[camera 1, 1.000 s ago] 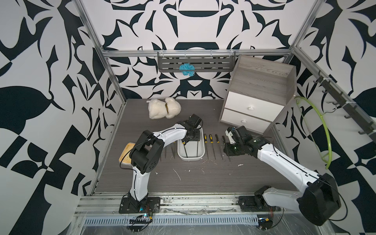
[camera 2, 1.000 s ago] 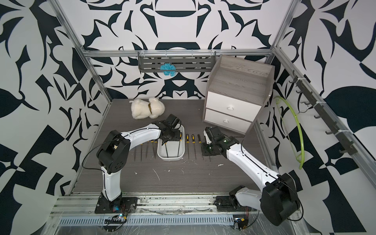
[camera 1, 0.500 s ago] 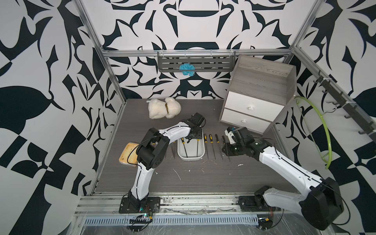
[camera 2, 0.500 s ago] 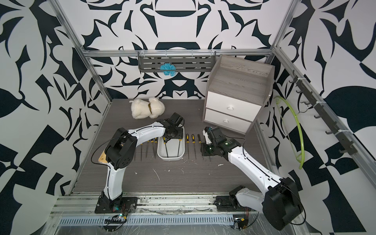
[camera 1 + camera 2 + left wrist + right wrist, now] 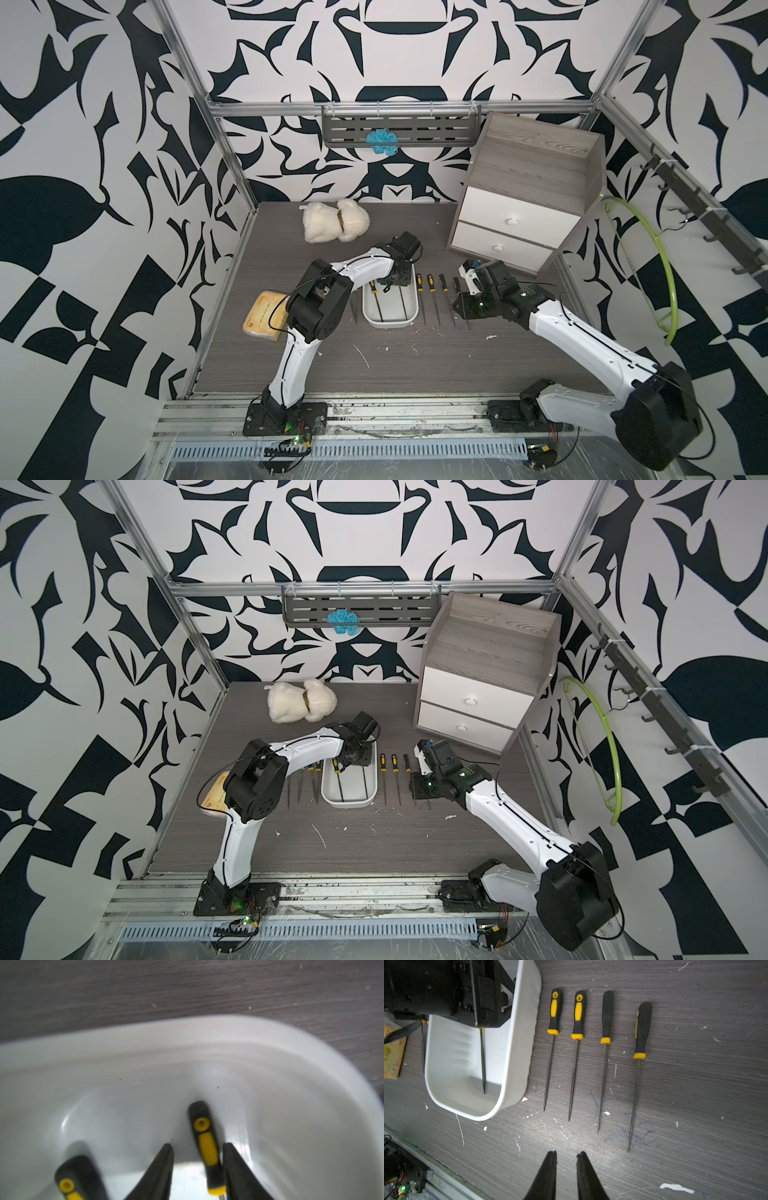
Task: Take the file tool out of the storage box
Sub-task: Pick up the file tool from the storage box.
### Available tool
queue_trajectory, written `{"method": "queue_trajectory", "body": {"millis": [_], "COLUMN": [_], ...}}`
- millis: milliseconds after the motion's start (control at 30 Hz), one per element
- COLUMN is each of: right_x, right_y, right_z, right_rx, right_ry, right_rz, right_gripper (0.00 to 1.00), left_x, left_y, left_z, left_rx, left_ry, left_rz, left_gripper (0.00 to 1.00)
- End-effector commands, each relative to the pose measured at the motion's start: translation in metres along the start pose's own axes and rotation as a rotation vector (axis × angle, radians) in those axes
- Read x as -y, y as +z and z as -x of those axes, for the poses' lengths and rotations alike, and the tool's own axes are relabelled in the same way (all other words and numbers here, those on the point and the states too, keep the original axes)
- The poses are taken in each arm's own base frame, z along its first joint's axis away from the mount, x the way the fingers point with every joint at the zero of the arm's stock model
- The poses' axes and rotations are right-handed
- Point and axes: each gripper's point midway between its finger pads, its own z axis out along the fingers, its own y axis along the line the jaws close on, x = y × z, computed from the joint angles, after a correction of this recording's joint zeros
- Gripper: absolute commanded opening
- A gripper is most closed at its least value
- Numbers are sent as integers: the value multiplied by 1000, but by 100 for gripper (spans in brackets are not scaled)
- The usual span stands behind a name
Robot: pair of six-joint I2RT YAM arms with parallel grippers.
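Your left gripper [image 5: 197, 1145] down inside storage box [image 5: 187, 1030] — jaws part-open, straddling file tool [image 5: 205, 1147] handle, one finger just beside it, other apart. File tool lies on box floor. Your right gripper [image 5: 566, 1154] — narrow gap, empty, above table [image 5: 695, 1105].

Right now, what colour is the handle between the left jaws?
The handle is black and yellow; left wrist view.
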Motion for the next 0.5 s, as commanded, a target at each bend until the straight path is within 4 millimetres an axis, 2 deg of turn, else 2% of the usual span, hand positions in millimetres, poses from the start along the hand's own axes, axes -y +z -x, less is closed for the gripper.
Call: {"method": "queue_trajectory", "body": {"millis": [0, 67, 167, 267, 367, 467], "right_x": [-5, -6, -6, -9, -10, -16], "right_y": [-3, -3, -4, -5, -6, -9], "right_z": [6, 6, 7, 7, 8, 11], "right_rx": [30, 30, 36, 45, 58, 82], "right_ry": [-2, -2, -4, -3, -6, -7], "right_rz": [25, 27, 29, 44, 53, 84], "right_gripper": [23, 23, 23, 23, 23, 23], "left_x": [2, 5, 8, 8, 9, 13], "left_y": [11, 9, 0, -22, -59, -105], "left_z": [-16, -15, -11, -2, 13, 29], "left_rx": [-68, -66, -52, 7, 89, 186], "left_ry": [12, 4, -8, -28, -35, -29], "left_rz": [-14, -34, -64, -96, -138, -203], "left_gripper": [24, 19, 18, 12, 10, 6]}}
